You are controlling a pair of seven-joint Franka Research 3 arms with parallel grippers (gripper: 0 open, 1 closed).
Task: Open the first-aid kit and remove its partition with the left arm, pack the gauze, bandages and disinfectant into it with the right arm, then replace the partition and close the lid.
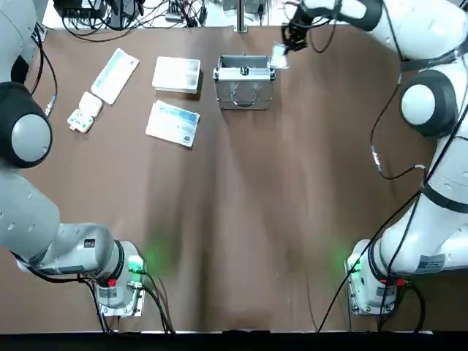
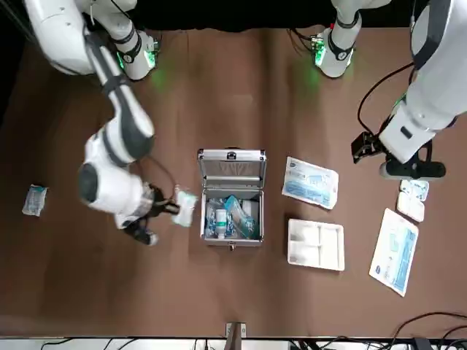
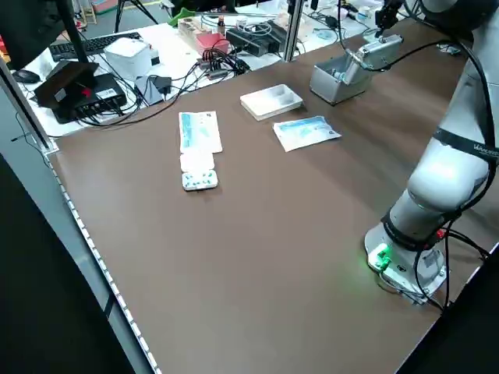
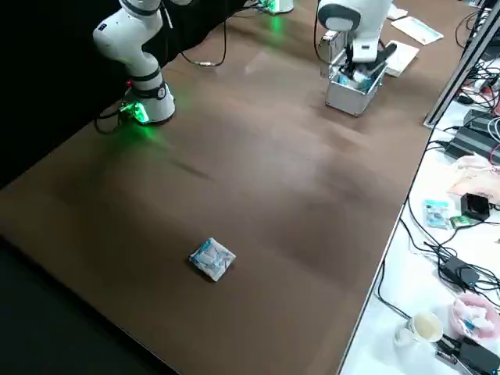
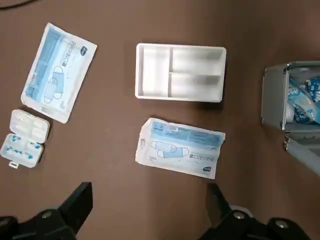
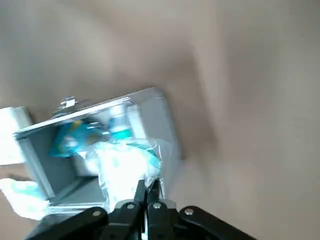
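Case sits open near the table's far edge, bare strip between. Opening faces up, long axis left-right. Lid raised on the robot's side of the case, inner face toward the far edge, handle side toward the robot. Wide open room between the lid and the arm bases.

Partition is out, on the table at the case's left, apart from it with a narrow bare gap. Lies flat, three compartments facing up, long side roughly left-right. Open table between it and the far edge.

Right gripper is just beside the case's right side, shut on a clear packet, fingers nearly together. Packet hangs at the case's right rim; contact with the rim, cannot tell.

Disinfectant is inside the case, toward its right wall, next to blue packets. Standing or lying, cannot tell.

Left gripper is above the left part of the table, fingers wide apart, holding nothing.

One printed packet lies on the robot's side of the partition, long axis left-right, slightly slanted. Another printed packet lies farther left, long axis slanting toward the far edge. Opened pill box is near its robot-side end. Small packet lies well apart on the right, open table around it.
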